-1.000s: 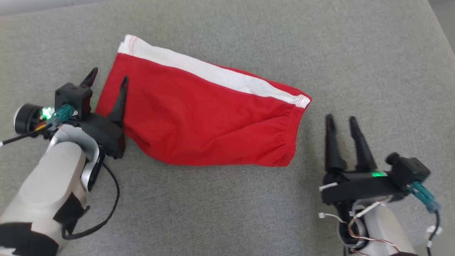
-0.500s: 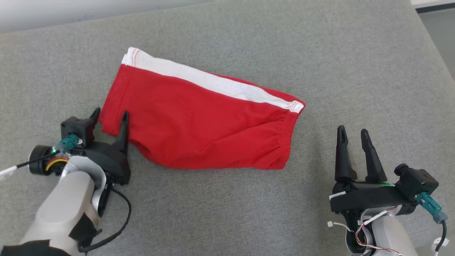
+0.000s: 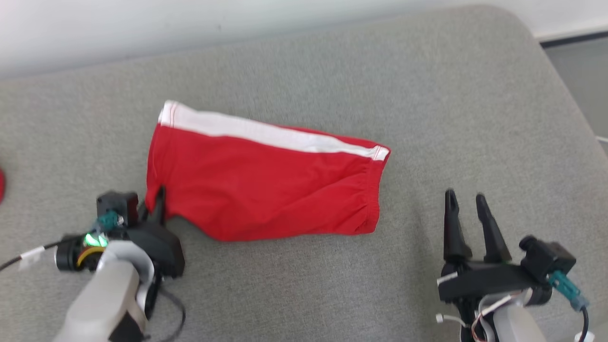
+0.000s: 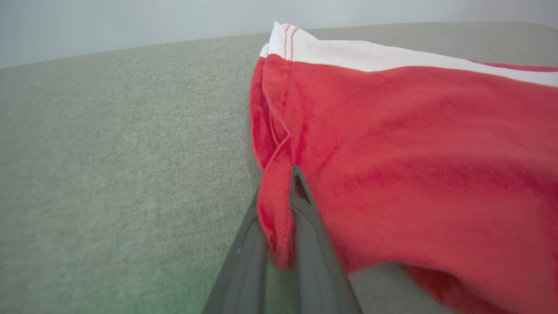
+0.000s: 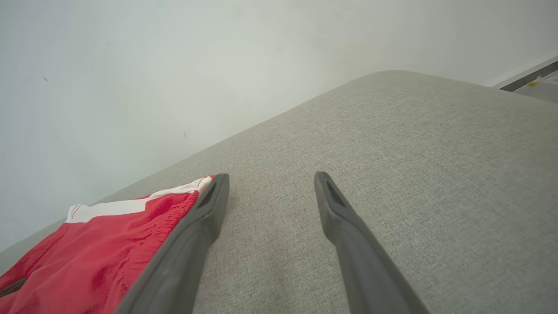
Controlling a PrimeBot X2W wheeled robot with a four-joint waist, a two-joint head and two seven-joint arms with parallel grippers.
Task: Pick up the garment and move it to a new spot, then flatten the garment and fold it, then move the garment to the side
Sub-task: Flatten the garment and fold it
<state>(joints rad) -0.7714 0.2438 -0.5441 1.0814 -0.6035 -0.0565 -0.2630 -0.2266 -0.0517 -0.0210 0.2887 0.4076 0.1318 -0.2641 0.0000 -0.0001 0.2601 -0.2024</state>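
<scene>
a pair of red cotton shorts with a white side stripe [image 3: 266, 190] lay flat near the middle of a grey woven fabric cushion [image 3: 308, 285], its length running from the robot's left to its right. the white stripe [image 3: 266, 133] ran along the far edge, and the gathered elastic waistband [image 3: 370, 199] formed the right end.

the left gripper [image 3: 159, 202] sat at the near left corner of the shorts, its two dark fingers clenched together on the cloth. in the left wrist view the left gripper [image 4: 279, 192] had a fold of the red hem pinched between its fingers, the fabric bunched up between them, while the rest of the shorts [image 4: 414, 152] spread away to the right over the cushion [image 4: 109, 174].

the right gripper [image 3: 464, 197] rested over bare cushion to the right of the waistband, apart from the cloth, with its fingers spread and nothing between them. the right wrist view showed the same gap between the right gripper's [image 5: 271, 176] fingers, with only grey cushion [image 5: 414, 174] in it and the shorts [image 5: 100, 244] off to the lower left.

a pale white wall [image 3: 190, 23] rose behind the cushion's far edge. a small red shape [image 3: 1, 185] showed at the left edge of the head view, too cut off to identify.
</scene>
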